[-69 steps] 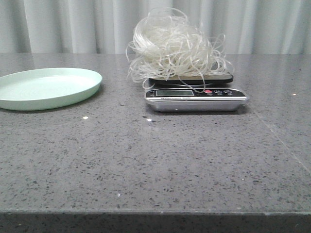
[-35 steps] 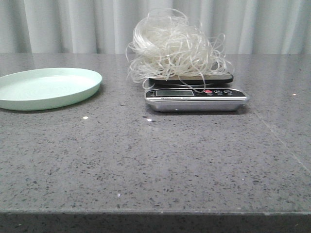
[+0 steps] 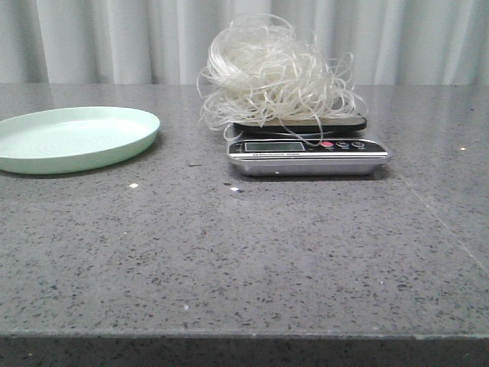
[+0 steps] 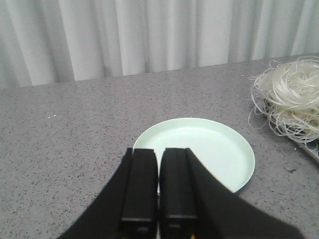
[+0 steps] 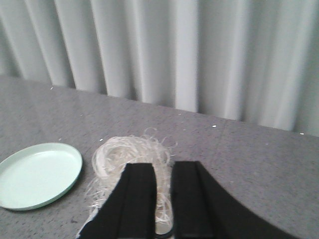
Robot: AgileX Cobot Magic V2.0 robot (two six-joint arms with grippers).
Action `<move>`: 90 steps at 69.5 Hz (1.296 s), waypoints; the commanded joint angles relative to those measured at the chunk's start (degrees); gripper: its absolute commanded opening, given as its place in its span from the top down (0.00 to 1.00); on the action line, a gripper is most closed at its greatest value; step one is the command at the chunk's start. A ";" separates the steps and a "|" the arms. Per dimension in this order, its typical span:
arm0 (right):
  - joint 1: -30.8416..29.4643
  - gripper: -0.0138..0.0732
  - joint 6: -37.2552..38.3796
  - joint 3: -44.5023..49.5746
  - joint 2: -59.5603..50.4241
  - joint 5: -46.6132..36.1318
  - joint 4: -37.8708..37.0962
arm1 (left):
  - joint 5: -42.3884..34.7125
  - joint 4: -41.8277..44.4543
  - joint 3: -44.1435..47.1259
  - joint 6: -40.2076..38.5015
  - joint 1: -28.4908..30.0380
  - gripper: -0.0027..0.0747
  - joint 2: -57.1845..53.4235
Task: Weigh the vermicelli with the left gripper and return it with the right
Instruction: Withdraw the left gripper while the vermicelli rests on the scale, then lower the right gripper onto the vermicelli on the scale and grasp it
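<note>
The vermicelli, a fluffy whitish tangle, rests on the black platform of a silver digital scale at the table's back middle. Neither gripper shows in the front view. In the left wrist view my left gripper is shut and empty, hovering over the near edge of the pale green plate, with the vermicelli off to one side. In the right wrist view my right gripper is slightly open and empty, held above the vermicelli, with strands visible through the gap.
The empty pale green plate sits at the left of the grey speckled table and also shows in the right wrist view. A few small white crumbs lie in front of it. A pale curtain hangs behind the table.
</note>
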 commanded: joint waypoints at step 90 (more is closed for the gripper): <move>5.82 0.13 -4.57 -36.28 58.33 15.94 -0.45 | -4.65 -0.36 -1.56 -0.21 0.13 0.79 0.22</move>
